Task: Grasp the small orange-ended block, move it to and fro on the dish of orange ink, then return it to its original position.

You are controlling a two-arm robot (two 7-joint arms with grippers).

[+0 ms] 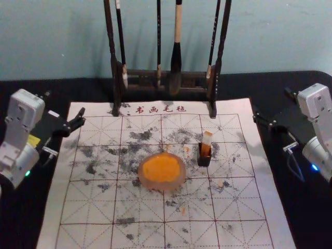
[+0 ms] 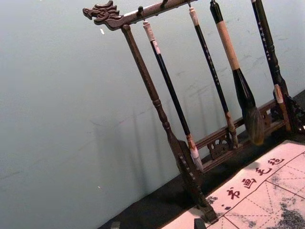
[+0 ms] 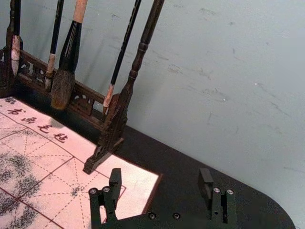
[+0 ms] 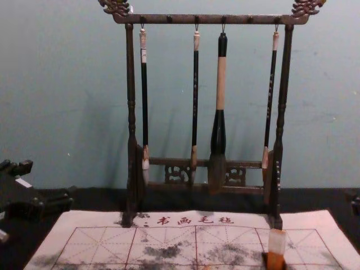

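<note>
The left gripper (image 1: 65,103) is hovering, fingers spread, by the mat (image 1: 78,207)'s left edge, and the dish of orange ink (image 1: 161,185) is lying mid-mat, likely to be sliding if the rubbing is too hard. Just right of it the small block (image 1: 206,144) is standing in a narrow black holder (image 1: 204,161), which the right gripper (image 3: 159,178), hanging with fingers apart near the right edge, could be tipping through an off-centre grasp. A black table (image 1: 26,218) is bearing the stained mat, and a brush rack (image 4: 211,19) is standing before a bluish wall (image 4: 67,112).

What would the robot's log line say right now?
left gripper: open, near left edge of mat; right gripper: open, near right edge; block: standing in black holder, ungrasped; orange ink dish: on mat
</note>
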